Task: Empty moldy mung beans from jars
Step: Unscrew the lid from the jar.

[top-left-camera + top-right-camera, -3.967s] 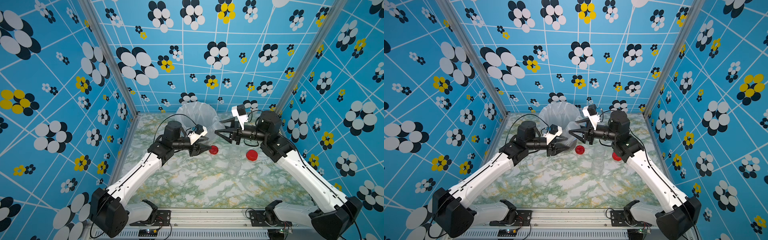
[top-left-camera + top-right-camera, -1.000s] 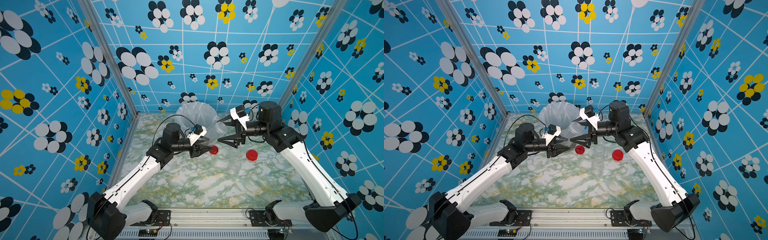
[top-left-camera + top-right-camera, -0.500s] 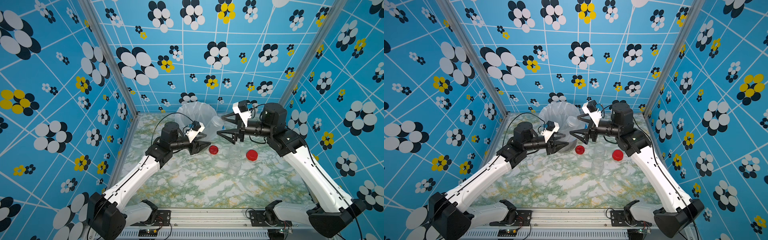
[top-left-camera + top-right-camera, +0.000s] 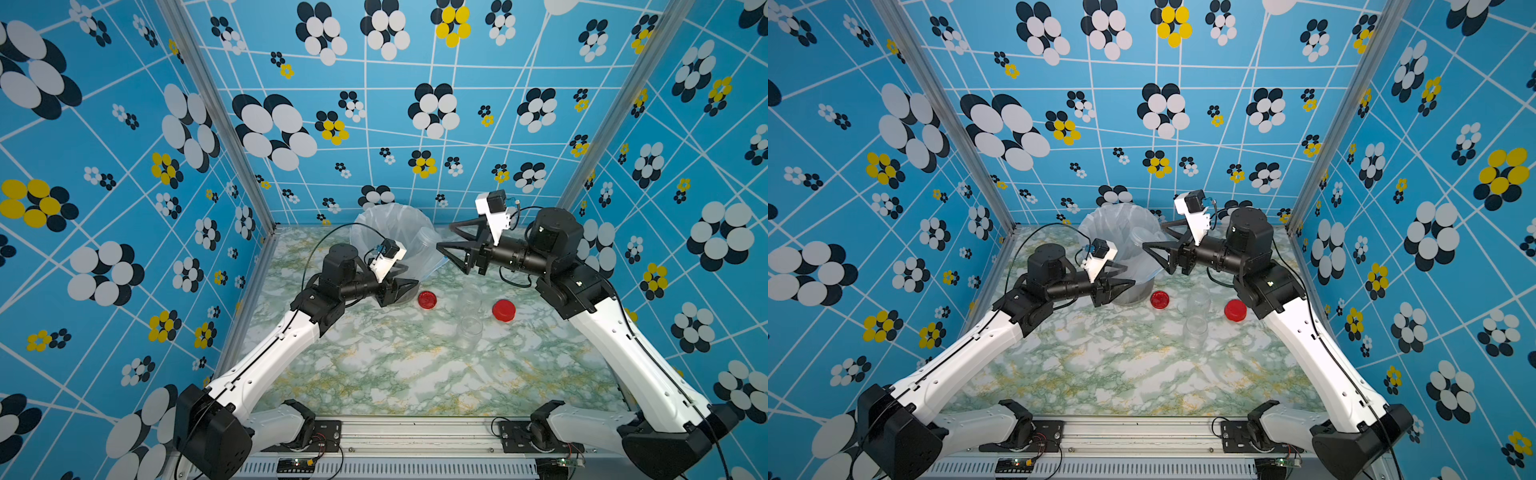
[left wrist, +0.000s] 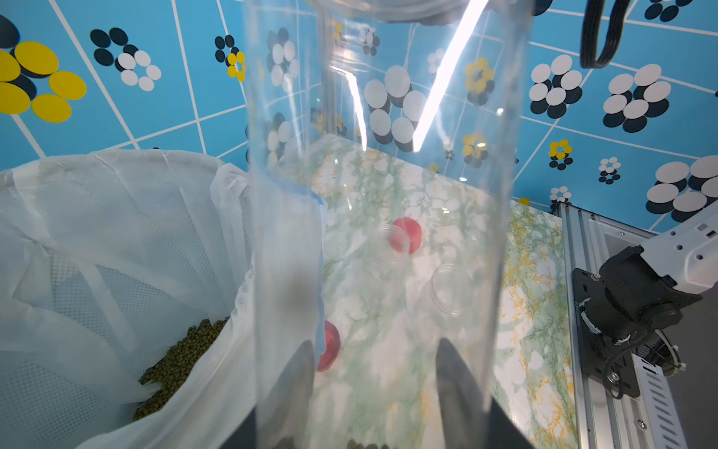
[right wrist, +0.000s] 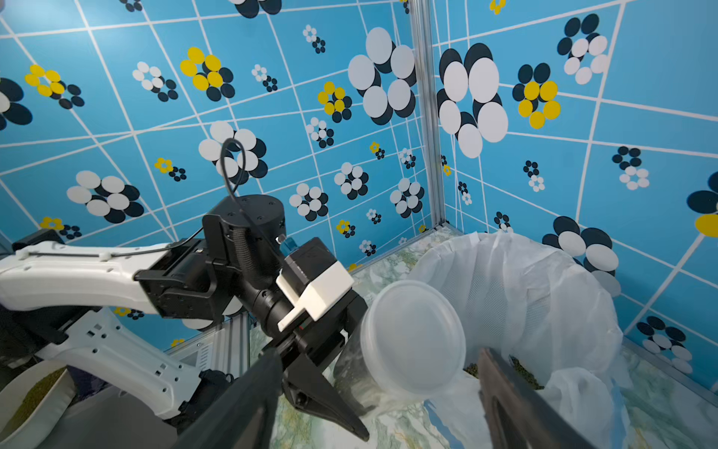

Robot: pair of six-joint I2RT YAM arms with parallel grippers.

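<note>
Jar in grip: slim jar [image 6: 351, 371], clear, with its whitish lid [image 6: 413, 342] on, held over the near edge of the bucket [image 4: 374, 222] and tilted so that the lid end is uppermost.
Left claw: left gripper [image 4: 409, 276] pinches the slim jar low on its body. The left wrist view looks through the clear wall and shows a dark finger [image 5: 297, 377] on either side.
Right claw: right gripper [image 4: 444, 236] is spread wide and holds nothing. In the right wrist view its fingers [image 6: 248, 408] stand on either side of the whitish lid with a gap on each side.
Mung beans: an olive-brown heap of mung beans [image 5: 178, 357] lies at the bottom of the bucket. A few grains show at the gripped end of the slim jar, and a pale film clings to its wall.
Bucket: lined with a white bag [image 6: 524, 295], it stands at the back of the marble tabletop [image 4: 395, 374], between the two claws.
Open jars: two clear open jars stand upright and lidless in front of the bucket, one [image 4: 469, 297] behind the other [image 4: 469, 330]. Both look empty.
Red lids: two red lids lie flat on the tabletop, one [image 4: 427, 300] by the bucket's foot and one [image 4: 503, 310] on the right arm's side, with the open jars between them.
</note>
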